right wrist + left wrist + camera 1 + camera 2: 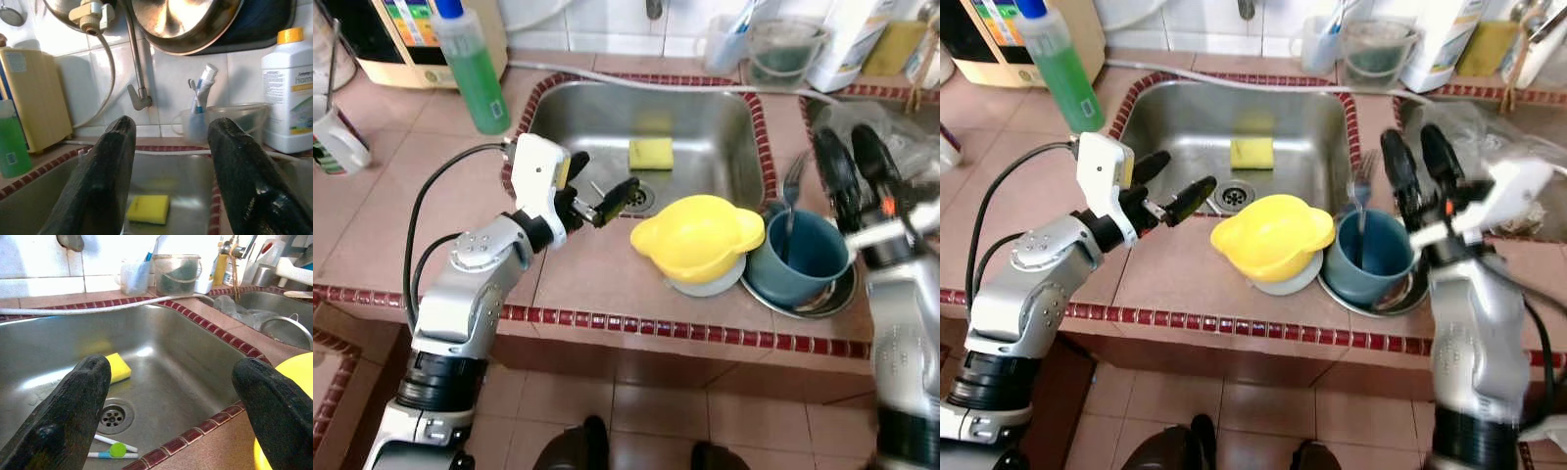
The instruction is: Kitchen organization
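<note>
Counter: pinkish tiles edged with dark red trim ran along the front, above a tiled floor.
Wall: white tiles stood behind, with a tap over the basin.
Sink: a steel basin was set into the counter.
Green bottle: it stood upright at the sink's back left corner.
Yellow bowl: it sat upright on a dish on the counter in front of the sink, touching a blue cup holding a fork.
Left gripper: it hovered over the sink's front left edge, fingers spread wide, empty.
Right gripper: it was raised above the cup, fingers parted, empty.
Sponge: the yellow pad lay near the drain.
</note>
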### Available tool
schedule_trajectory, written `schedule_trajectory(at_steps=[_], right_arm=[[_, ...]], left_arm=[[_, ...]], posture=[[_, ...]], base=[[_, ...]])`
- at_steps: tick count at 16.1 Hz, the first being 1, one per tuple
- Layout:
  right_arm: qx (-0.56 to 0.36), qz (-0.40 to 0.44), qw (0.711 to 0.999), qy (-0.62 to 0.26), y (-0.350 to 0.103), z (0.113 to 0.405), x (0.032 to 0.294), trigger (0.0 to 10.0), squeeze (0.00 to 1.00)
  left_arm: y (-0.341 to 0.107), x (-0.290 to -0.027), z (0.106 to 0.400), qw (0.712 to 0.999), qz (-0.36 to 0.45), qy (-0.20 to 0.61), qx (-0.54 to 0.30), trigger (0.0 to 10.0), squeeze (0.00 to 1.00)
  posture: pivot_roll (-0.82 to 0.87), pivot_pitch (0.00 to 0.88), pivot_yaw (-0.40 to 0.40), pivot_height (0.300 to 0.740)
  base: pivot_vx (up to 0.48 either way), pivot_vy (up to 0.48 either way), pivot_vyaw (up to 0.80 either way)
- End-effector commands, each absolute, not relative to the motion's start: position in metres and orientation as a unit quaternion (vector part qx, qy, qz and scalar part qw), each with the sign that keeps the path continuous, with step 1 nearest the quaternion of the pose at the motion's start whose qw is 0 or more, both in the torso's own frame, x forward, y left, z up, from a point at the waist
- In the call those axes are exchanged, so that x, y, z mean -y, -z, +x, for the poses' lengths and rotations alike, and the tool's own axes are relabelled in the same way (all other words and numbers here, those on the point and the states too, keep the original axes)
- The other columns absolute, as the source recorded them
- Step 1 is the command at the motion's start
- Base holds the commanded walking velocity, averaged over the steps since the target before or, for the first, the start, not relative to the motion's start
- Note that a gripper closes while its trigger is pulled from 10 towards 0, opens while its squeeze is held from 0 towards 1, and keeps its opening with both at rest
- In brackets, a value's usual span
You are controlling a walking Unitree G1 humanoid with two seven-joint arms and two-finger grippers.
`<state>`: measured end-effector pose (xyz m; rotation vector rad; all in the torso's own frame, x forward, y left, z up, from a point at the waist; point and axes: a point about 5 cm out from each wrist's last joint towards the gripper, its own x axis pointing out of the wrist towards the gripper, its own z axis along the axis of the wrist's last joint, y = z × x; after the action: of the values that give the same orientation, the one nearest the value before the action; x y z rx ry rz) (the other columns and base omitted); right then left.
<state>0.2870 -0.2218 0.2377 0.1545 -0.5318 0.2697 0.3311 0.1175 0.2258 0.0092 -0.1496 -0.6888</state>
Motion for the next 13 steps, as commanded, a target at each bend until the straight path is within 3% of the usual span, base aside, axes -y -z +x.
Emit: schedule_trajectory(at_steps=[1,13], right_arm=[[0.270,0.063,0.953,-0.121,-0.243,0.278,0.219,10.0,0.00],[0.262,0.082,0.956,-0.103,-0.246,0.247,0.213,10.0,0.00]], left_arm=[[-0.226,-0.121,0.334,0.942,0.006,0.327,0.078,10.0,0.00],[-0.224,-0.121,0.340,0.938,0.006,0.336,0.088,10.0,0.00]], posture=[[-0.13,0.143,0.059,0.740],[-0.14,0.131,0.081,0.740]], base=[[0.000,0.000,0.00],[0.000,0.000,0.00]])
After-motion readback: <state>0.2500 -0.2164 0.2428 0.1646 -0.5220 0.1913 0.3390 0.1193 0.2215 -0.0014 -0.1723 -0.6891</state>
